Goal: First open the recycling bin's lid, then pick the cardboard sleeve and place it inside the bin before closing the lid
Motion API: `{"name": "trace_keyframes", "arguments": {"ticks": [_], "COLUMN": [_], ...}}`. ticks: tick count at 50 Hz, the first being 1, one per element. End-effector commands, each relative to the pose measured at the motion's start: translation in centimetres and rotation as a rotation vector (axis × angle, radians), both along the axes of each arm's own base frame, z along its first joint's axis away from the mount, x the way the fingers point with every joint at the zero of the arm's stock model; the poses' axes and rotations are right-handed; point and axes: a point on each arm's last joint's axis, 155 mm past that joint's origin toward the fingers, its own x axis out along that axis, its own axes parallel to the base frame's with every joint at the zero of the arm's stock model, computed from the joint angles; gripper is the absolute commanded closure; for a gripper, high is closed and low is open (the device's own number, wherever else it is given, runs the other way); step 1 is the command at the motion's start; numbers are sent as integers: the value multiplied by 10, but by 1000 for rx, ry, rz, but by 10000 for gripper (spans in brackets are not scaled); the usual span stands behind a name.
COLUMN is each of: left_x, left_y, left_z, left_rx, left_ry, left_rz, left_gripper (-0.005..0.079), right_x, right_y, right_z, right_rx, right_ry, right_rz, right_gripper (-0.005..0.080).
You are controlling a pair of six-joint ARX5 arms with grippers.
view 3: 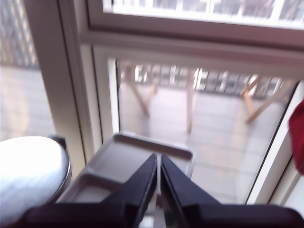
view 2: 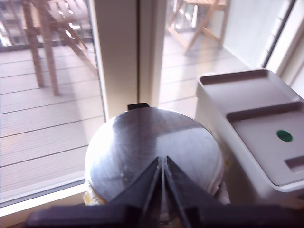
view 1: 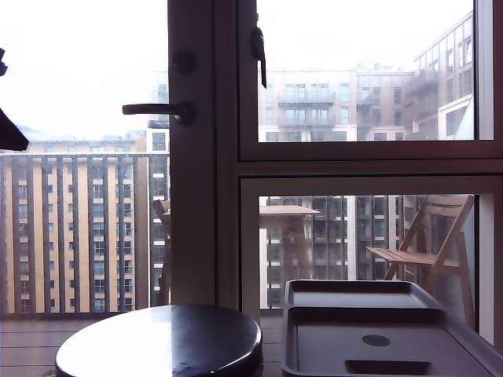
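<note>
Lid lies flat on bin, closed, green dot on top. Sleeve not seen. Round bench sits below my first gripper, fingers together. My second gripper hangs above the bin, fingers together, nothing between.

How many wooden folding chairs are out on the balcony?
2 that I can make out. One chair stands at the exterior view's right, behind the lower window pane. Another chair is mostly hidden behind the door frame. More may be hidden.
</note>
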Motion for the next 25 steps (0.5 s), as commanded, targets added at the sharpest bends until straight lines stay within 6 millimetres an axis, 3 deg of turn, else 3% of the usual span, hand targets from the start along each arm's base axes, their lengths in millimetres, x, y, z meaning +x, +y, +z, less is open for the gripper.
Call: {"name": "trace_keyframes", "arguments": {"ticks": [1,13,25], "left_x": [-6,-21,-41], "left_y": [1,8,15], "left_z": [-3,16,12], "left_rx": [-13,-19,-44], "left_ry": [-16,-135,-222], "left_rz": [5,28,57], "left_gripper": [761,761,761], "right_x": [-5,-26,-44], "right_y": [0,-1,-4], "right_z": [-14,-30,-37], "right_rx": [8,0,16], "right_ry": [7,-53,-119], "right_rz": [-2,-9,-25], "right_gripper": [765,765,765]}}
